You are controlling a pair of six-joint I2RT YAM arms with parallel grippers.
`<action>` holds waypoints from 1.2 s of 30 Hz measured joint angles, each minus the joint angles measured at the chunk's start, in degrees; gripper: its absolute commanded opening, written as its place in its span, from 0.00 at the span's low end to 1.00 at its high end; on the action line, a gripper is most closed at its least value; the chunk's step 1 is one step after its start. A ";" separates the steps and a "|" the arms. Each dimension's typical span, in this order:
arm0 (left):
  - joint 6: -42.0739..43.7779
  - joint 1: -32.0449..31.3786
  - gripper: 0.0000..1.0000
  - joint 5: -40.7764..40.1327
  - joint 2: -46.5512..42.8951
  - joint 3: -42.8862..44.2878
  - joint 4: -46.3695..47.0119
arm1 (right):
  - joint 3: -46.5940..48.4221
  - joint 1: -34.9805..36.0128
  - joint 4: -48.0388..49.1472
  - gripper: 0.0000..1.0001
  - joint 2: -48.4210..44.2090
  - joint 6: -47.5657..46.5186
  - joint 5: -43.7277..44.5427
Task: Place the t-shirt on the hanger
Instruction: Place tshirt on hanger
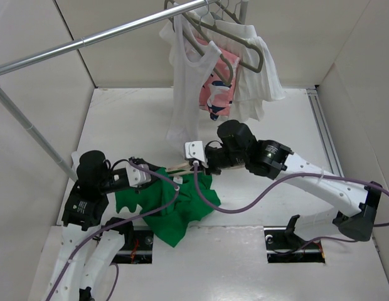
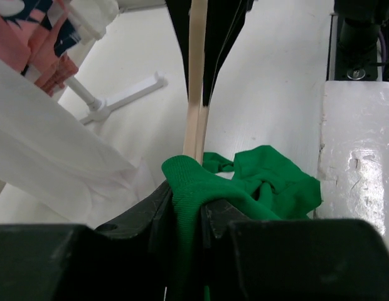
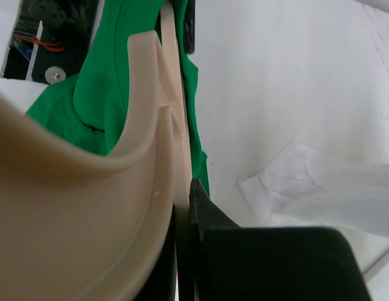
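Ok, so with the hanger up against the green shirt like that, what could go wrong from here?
The left gripper pinches only a small fold of the t-shirt; the rest hangs loose, so the hanger may catch a wrong fold or tug the cloth free. The white tank top hangs close by the right gripper and could snag.

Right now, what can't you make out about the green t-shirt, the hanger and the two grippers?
The hanger as a whole: top view, only a pale strip shows by the right gripper; right wrist view, cropped.
The t-shirt neck label: only a small white patch shows, top view.
Which part the left gripper pinches: left wrist view, cloth crumpled.
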 measured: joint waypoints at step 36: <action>24.06 -0.39 0.00 -1.88 6.29 2.12 -12.20 | 0.00 2.75 3.58 0.00 5.22 2.49 1.60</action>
